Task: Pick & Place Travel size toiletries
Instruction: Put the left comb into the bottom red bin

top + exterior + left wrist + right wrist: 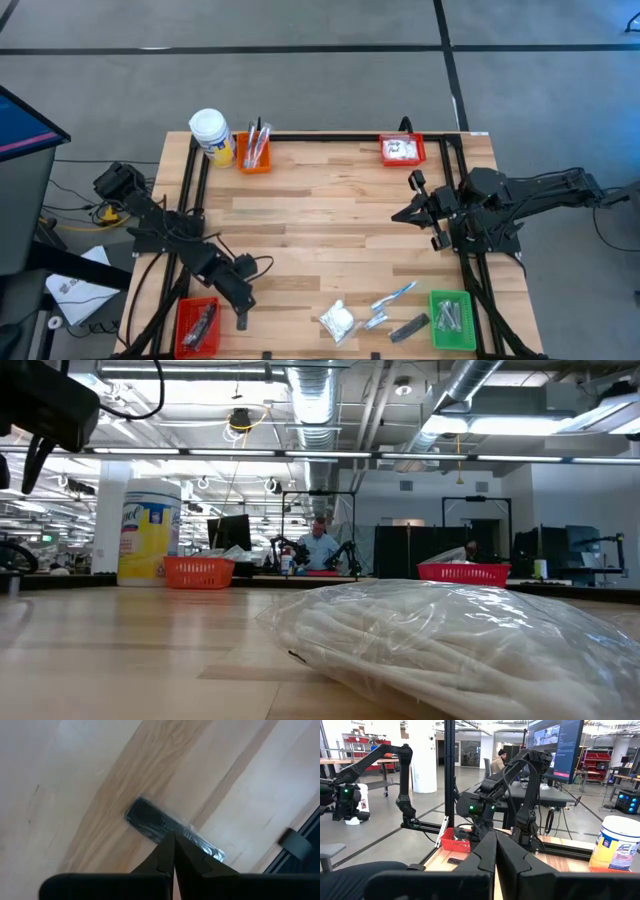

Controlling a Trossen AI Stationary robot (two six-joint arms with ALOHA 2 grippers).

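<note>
My left gripper (241, 318) is near the table's near left corner, beside a red bin (198, 326), and is shut and empty above a dark grey flat bar (148, 817) in a clear wrapper. More travel size toiletries lie along the near edge: a white puffy packet (337, 320) (450, 650), a white-blue toothbrush (393, 297), a silvery sachet (374, 321) and another dark bar (408, 327). My right gripper (397, 215) (495, 845) hovers shut at the right side, pointing level toward the table's left, touching nothing. My left gripper has its two fingertips above the bar's clear wrapper (186, 833), about midway along the bar. The fingers come steeply from above and stay clear of it. The bar lies on the wood.
A green bin (452, 321) with items stands at the near right. An orange bin (254, 156) with toothbrushes, a red bin (402, 150) with white packets and a yellow jar (212, 135) line the far edge. Black rails (190, 190) frame the table.
</note>
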